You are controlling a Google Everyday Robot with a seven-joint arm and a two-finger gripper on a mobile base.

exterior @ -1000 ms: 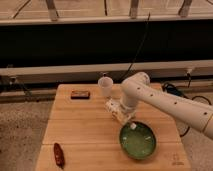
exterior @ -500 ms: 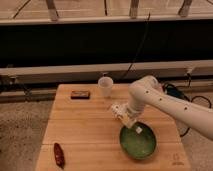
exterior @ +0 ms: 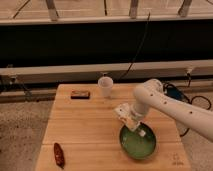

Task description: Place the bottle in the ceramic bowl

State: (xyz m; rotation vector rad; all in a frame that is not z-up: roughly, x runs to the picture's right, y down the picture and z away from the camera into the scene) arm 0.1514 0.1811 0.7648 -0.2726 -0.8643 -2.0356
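Note:
The green ceramic bowl (exterior: 136, 148) sits on the wooden table near its front right. My gripper (exterior: 132, 123) hangs from the white arm just over the bowl's upper left rim. It is shut on the small white bottle (exterior: 141, 132), which sticks out at the gripper's tip above the bowl's inside edge. The bottle is partly hidden by the gripper, and I cannot tell whether it touches the bowl.
A taller white cup (exterior: 105, 86) stands at the table's back middle. A small dark flat object (exterior: 80, 94) lies at the back left. A red-brown item (exterior: 59, 154) lies at the front left. The table (exterior: 85, 130) has a dark wall and cables behind it.
The arm has swung right and towards the front, carrying the gripper and the bottle from the table's middle to just above the bowl's rim.

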